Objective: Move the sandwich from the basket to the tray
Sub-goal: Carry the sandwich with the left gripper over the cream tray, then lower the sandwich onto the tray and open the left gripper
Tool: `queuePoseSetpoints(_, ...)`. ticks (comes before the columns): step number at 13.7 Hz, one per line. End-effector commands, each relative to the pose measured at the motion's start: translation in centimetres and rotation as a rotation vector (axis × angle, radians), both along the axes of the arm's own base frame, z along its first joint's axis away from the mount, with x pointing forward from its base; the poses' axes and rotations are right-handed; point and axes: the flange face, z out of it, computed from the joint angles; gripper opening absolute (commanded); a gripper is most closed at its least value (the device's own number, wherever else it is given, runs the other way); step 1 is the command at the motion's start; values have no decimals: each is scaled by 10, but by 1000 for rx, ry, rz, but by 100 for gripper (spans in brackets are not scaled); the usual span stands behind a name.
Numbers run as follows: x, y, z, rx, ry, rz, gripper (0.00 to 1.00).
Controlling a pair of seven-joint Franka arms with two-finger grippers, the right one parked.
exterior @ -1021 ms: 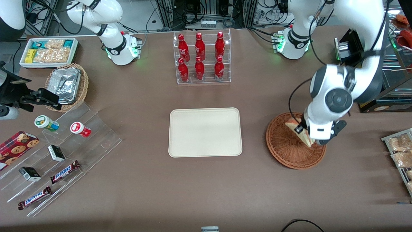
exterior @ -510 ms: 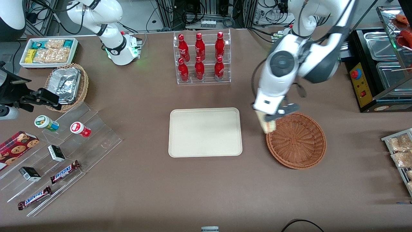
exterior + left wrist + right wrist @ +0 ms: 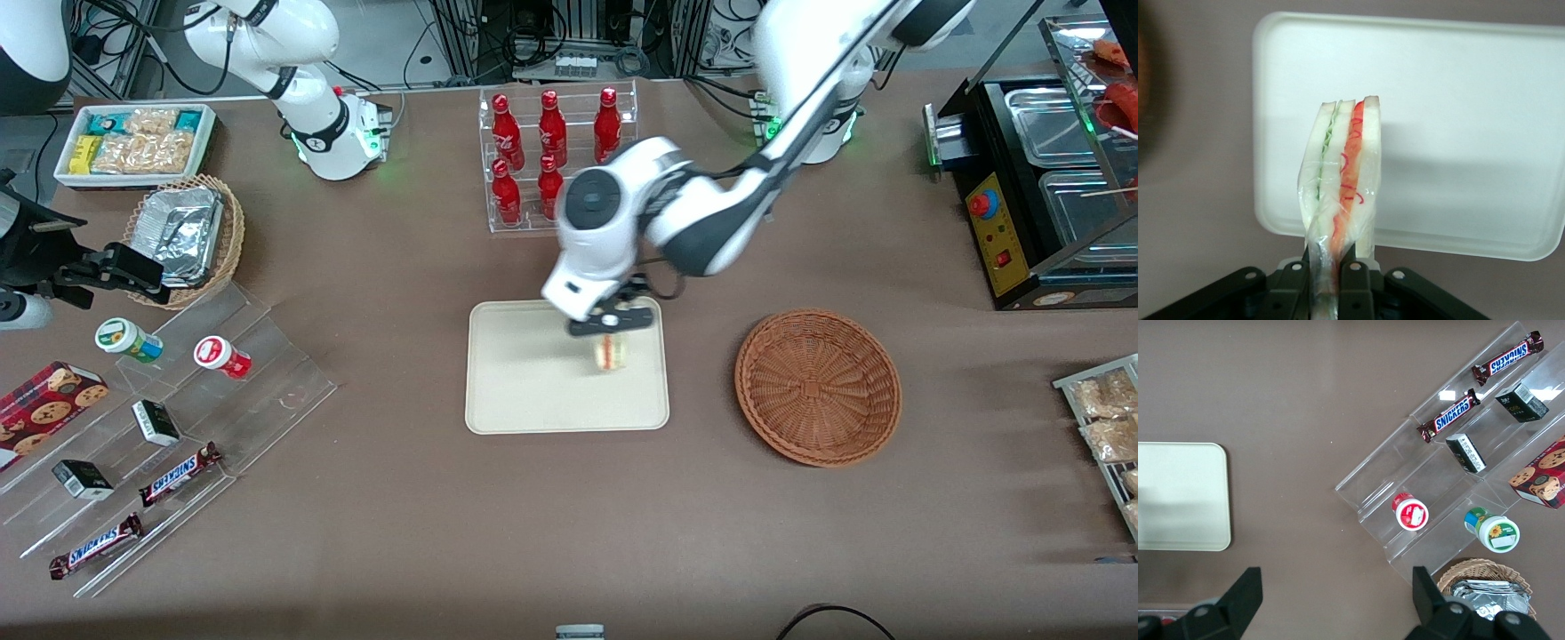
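Note:
My left gripper (image 3: 606,327) hangs over the cream-white tray (image 3: 516,391), on the part of it nearest the basket, and is shut on the sandwich (image 3: 611,353). The clear-wrapped wedge of pale bread with green and red layers (image 3: 1341,193) is pinched between the black fingers (image 3: 1358,293) and points down at the tray (image 3: 1458,87), above its surface. The round reddish-brown wicker basket (image 3: 818,387) lies beside the tray toward the working arm's end of the table, with nothing in it.
A clear rack of red bottles (image 3: 556,160) stands farther from the front camera than the tray, close to the arm's elbow. Clear tiered shelves with snack bars and cups (image 3: 169,418), a foil-filled tan basket (image 3: 187,236) and a white snack bin (image 3: 133,142) sit toward the parked arm's end.
The gripper lifted the sandwich out of the basket and carried it sideways over the basket's rim to above the tray. The basket now holds nothing.

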Motion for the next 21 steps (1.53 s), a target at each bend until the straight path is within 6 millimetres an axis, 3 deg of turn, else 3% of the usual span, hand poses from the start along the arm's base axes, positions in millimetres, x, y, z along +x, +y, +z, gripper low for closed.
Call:
queuePoseSetpoints(1, 6, -24, -37, -22, -21, -34, 0)
queuePoseSetpoints(5, 6, -33, -67, -1, -25, -48, 0)
queuePoseSetpoints(10, 19, -34, -77, 4, -50, 9, 0)
queuePoseSetpoints(11, 18, -36, -77, 3, -56, 22, 12)
queuePoseSetpoints(12, 18, -35, -78, 5, -57, 25, 71)
queuePoseSetpoints(13, 20, -34, -79, 8, -59, 28, 99)
queuePoseSetpoints(14, 21, -34, -76, 4, -63, 30, 100)
queuePoseSetpoints(16, 26, -31, -48, -6, -89, 47, 100)
queuePoseSetpoints(18, 24, -19, 34, 5, -155, 136, 100)
queuePoseSetpoints(19, 25, -4, 72, 28, -174, 184, 100)
queuePoseSetpoints(21, 30, 28, 128, 35, -160, 251, 100)
